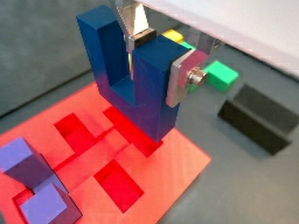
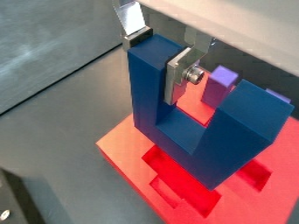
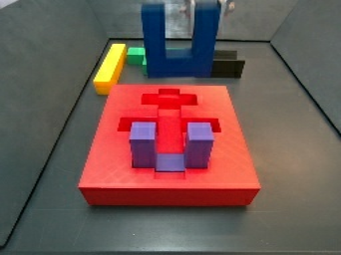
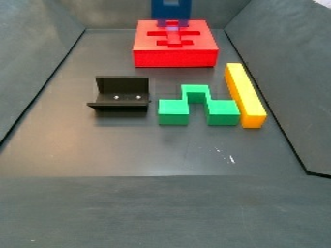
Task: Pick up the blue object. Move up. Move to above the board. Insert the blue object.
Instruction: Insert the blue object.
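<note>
Alignment decides the coming move: the tool (image 1: 158,61) grips one prong of the blue object (image 1: 131,79), which hangs upright with its base down, over the far part of the board (image 3: 107,169). In a side view the board's empty cross-shaped recess (image 3: 168,99) lies just below it; the object probably needs lowering there.

A dark grey matte floor (image 4: 155,155) is seen, enclosed by low walls (image 4: 33,87) of the same dark grey in both side views. Faint pale scuffs (image 4: 230,155) are noted on the floor in a side view. Lighting is even and diffuse; only soft shadows are cast.

The gripper (image 1: 158,61) is located above the red slab.
</note>
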Robot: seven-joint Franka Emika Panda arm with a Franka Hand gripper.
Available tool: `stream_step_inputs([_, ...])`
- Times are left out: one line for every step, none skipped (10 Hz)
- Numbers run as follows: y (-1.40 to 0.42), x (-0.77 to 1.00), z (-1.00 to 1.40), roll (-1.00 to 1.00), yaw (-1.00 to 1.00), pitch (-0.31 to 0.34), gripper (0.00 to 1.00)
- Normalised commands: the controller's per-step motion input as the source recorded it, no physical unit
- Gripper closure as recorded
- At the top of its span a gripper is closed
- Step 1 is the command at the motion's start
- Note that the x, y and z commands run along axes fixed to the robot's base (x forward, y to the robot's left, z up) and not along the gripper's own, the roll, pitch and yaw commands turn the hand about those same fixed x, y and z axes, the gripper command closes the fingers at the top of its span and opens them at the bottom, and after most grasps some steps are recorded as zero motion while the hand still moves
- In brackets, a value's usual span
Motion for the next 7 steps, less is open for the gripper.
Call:
stream_step_inputs([0.05,0.09,-0.48,-0.21,-0.31,-0.184,1.0])
stream_step_inputs([0.05,0.18,-0.49,-0.13,-0.15,-0.137,1.0])
stream_step_inputs([0.0,0.17,-0.53,-0.06,-0.01,-0.084,1.0])
stream_step_inputs([0.0,0.07,-0.55,0.0,0.0,-0.027,1.0])
stream_step_inputs([-0.03,0.02,-0.44,0.08,0.0,0.0,1.0])
stream_step_inputs([0.0,0.0,-0.25,0.28,0.0,0.111,1.0])
stream_step_inputs([0.0,-0.09,-0.07,0.32,0.0,0.186,1.0])
